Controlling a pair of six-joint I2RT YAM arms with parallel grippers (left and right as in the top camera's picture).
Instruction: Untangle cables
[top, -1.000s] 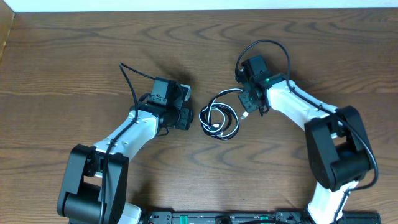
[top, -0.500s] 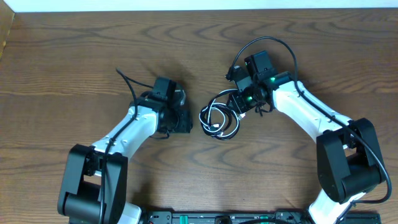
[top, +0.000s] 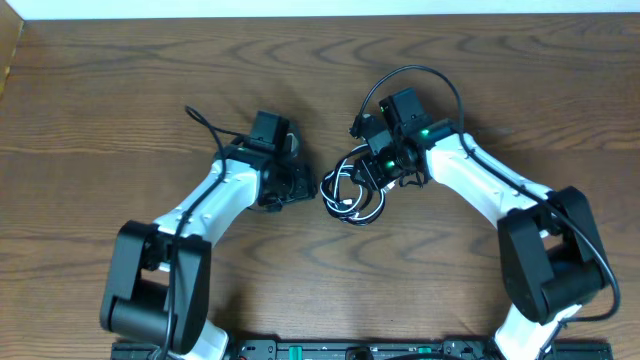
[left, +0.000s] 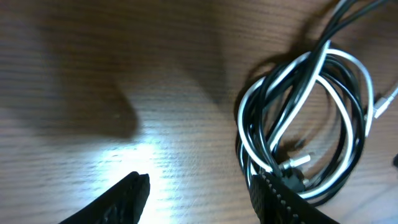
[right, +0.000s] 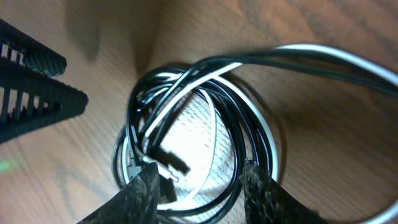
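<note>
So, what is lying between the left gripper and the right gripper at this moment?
The cables, a coiled bundle of black and white cords, lie between the left gripper and the right gripper. The overhead view shows this best.

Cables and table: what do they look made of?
Cables: probably plastic or rubber sheathing, black and white. The jackets are smooth with a slight sheen and bend in loose loops. Plug tip: bare metal, silvery glint. Table: wood or wood-look laminate; grain shows, can't tell which.

The table (top: 120, 90) is viewed at a slant from overhead. The cables (top: 342, 186) are shared, seen close up by both downward-tilted wrist cameras.
</note>
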